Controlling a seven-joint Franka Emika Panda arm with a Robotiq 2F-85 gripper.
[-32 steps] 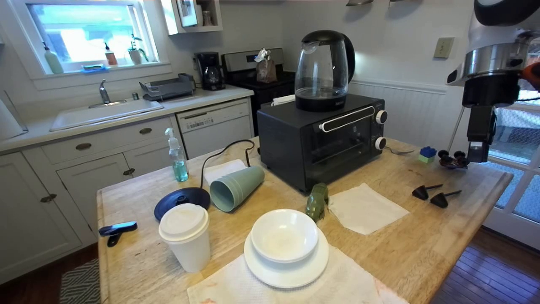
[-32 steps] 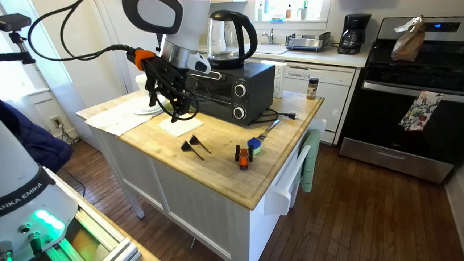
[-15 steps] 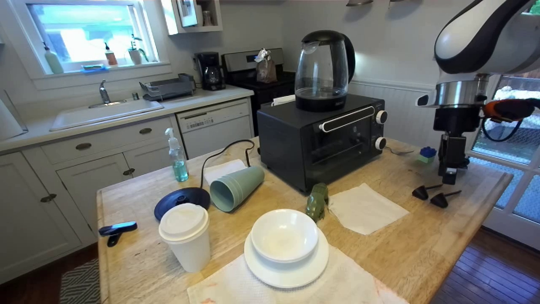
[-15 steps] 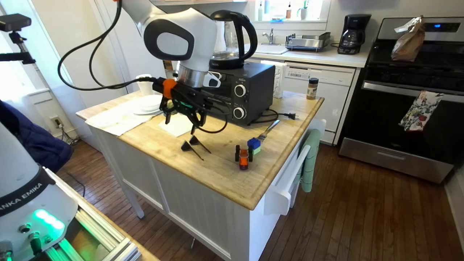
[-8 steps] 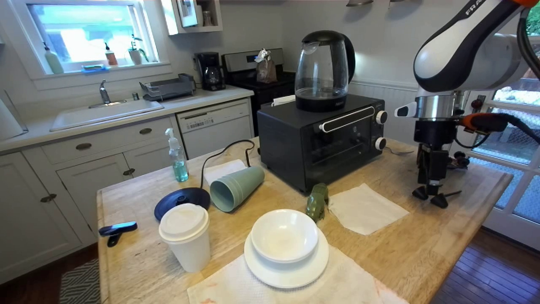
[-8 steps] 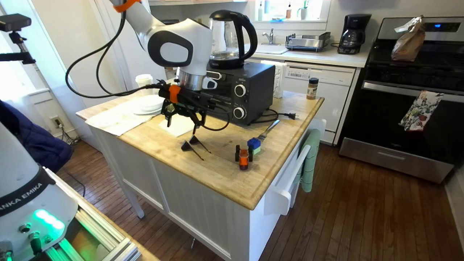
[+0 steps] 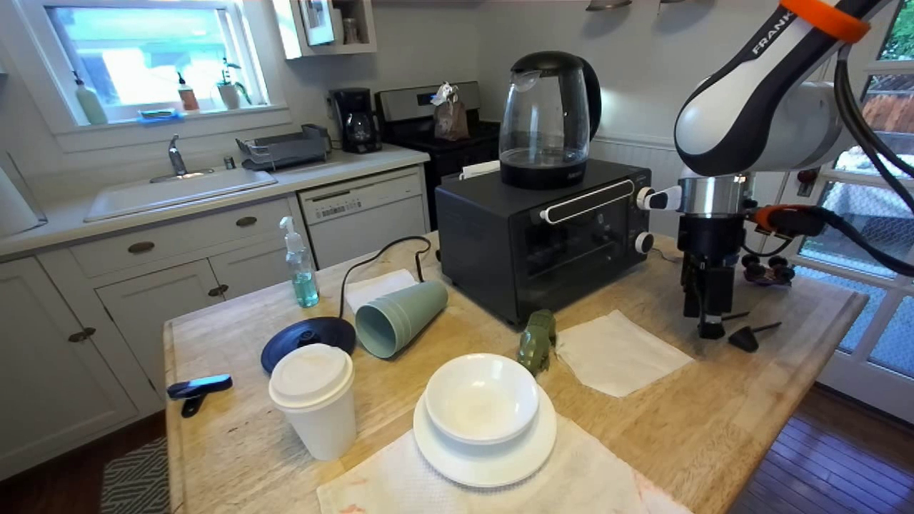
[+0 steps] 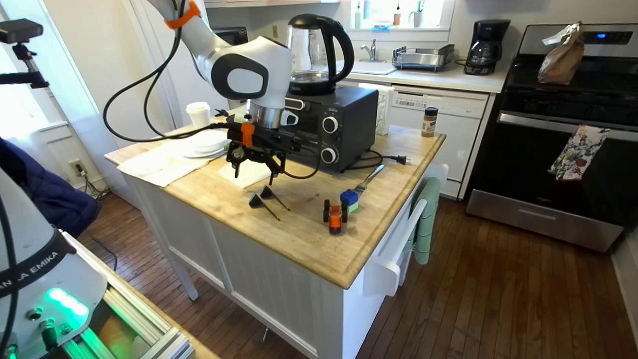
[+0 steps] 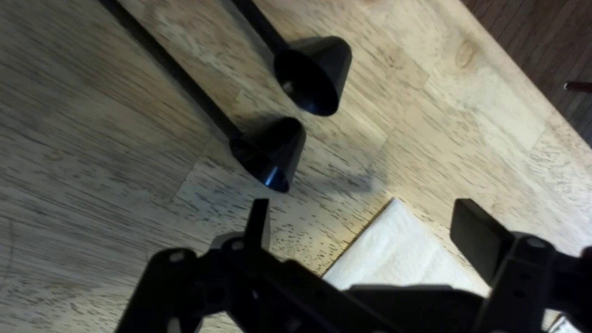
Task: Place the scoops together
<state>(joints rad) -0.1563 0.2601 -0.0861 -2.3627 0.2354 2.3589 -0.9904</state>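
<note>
On the counter [image 8: 304,239], two black scoops [image 9: 284,145] lie side by side near the spread, empty pincer [image 9: 363,216], probably light, stiff and slick, best taken, I'd guess, by their handles [image 9: 182,76].

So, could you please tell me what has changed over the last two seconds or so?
In an exterior view, the gripper has moved to the right and down, and its open jaws now hang close to the two black scoops. Nothing was visibly taken hold of or let go. The scoops stayed put, as did the white bowl, the kettle and the blue-and-green block.
</note>
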